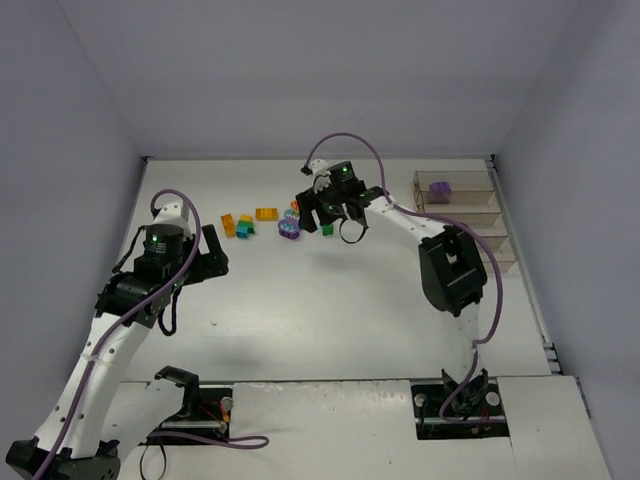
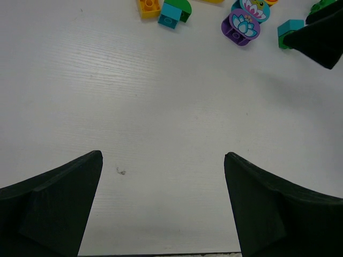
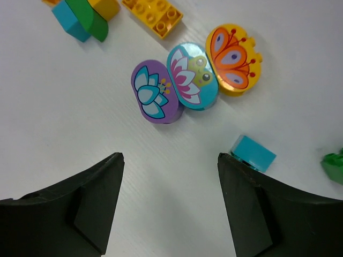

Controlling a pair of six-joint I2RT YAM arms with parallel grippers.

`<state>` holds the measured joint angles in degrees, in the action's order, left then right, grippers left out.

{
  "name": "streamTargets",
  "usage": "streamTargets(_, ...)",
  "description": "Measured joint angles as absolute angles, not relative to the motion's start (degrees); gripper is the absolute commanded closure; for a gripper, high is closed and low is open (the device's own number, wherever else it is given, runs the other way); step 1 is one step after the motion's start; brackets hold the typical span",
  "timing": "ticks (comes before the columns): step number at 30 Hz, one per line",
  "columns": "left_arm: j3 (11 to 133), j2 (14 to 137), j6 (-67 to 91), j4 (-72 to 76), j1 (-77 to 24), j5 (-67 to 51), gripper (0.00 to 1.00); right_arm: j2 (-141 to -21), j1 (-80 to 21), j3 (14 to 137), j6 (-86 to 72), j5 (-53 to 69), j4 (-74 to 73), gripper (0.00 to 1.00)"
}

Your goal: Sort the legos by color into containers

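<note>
**Right jaws empty over the loose bricks; one purple brick binned**

The right arm (image 1: 440, 265) is hanging out over the desk (image 1: 330, 320). It is holding the right jaws spread and empty just above the loose bricks (image 1: 262, 221).

In the wrist view, the gap is sitting short of a purple flower brick (image 3: 154, 92). That brick is touching a teal flower brick (image 3: 192, 76), which is in turn touching an orange butterfly brick (image 3: 234, 59). A small teal brick (image 3: 253, 152) is lying just beside one jaw.

Judgement: the spread is suiting a fresh pick, likely the purple piece. A purple brick (image 1: 439, 190) is lying in the far bin (image 1: 470, 180) of the bins (image 1: 470, 215) along the desk's right edge.

The left jaws are standing wide apart and empty, short of the pile, presumably to avoid crowding the right arm.
</note>
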<state>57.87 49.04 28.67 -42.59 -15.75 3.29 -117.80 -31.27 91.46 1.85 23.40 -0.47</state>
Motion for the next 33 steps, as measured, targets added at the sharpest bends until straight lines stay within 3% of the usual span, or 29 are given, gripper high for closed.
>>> streamTargets(14, 57.9, 49.2, 29.2, -43.5, -15.7, 3.4, 0.11, -119.1, -33.7, 89.7, -7.2, 6.2, -0.9, 0.48)
streamTargets(27, 55.8, 51.6, 29.1, -39.1, -15.7, 2.1, 0.11, -118.9, -33.7, 92.4, -13.4, 4.2, -1.1, 0.43)
streamTargets(33, 55.4, 61.3, 25.8, -30.0, -15.7, -0.3, 0.11, -115.4, -33.4, 86.7, -14.3, 4.4, -0.7, 0.42)
